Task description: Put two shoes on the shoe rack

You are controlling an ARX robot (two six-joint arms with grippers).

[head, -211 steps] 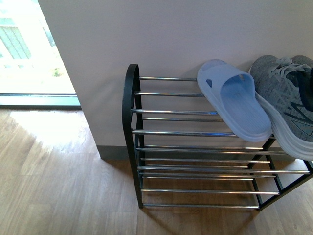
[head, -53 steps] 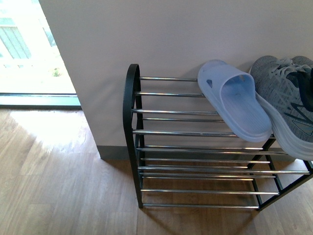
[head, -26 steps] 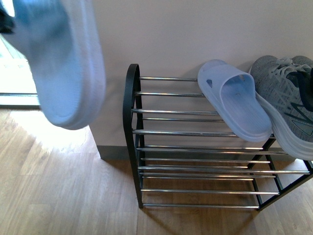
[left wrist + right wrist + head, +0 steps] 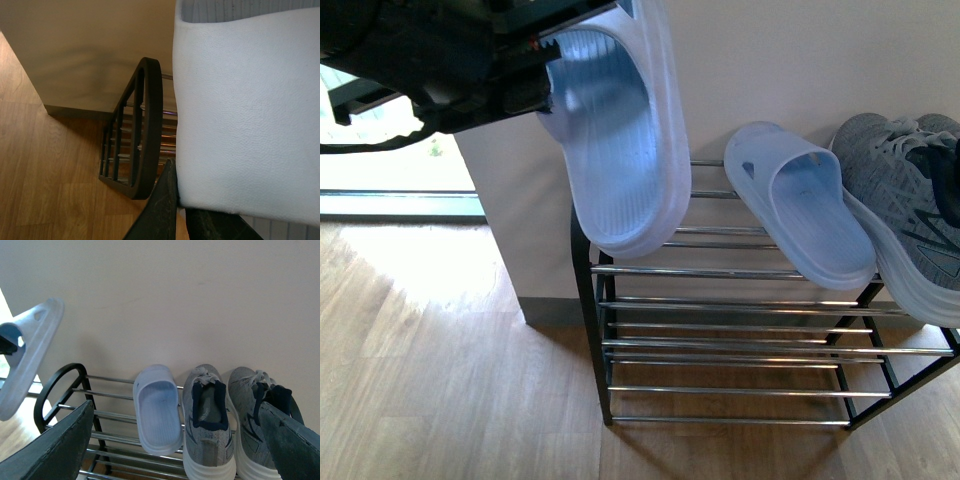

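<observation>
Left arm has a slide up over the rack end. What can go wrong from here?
1. The held slide hangs steeply, heel down, in the left end effector over the shoe rack's arched end. It may catch there or land half off.
2. The heel could poke between the thin chrome bars.
3. The resting slide sits against the grey sneaker, so a nudge may shift both.

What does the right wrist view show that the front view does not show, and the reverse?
Only the right wrist view shows both grey sneakers complete, the left sneaker and the right sneaker, side by side on the top tier, with the right gripper open below them.

The front view shows more of the lower tiers of the shoe rack, the wooden floor, and the left gripper shut on the held slipper.

Both show the held slipper in the air, the resting slipper on the top tier, and the wall.
</observation>
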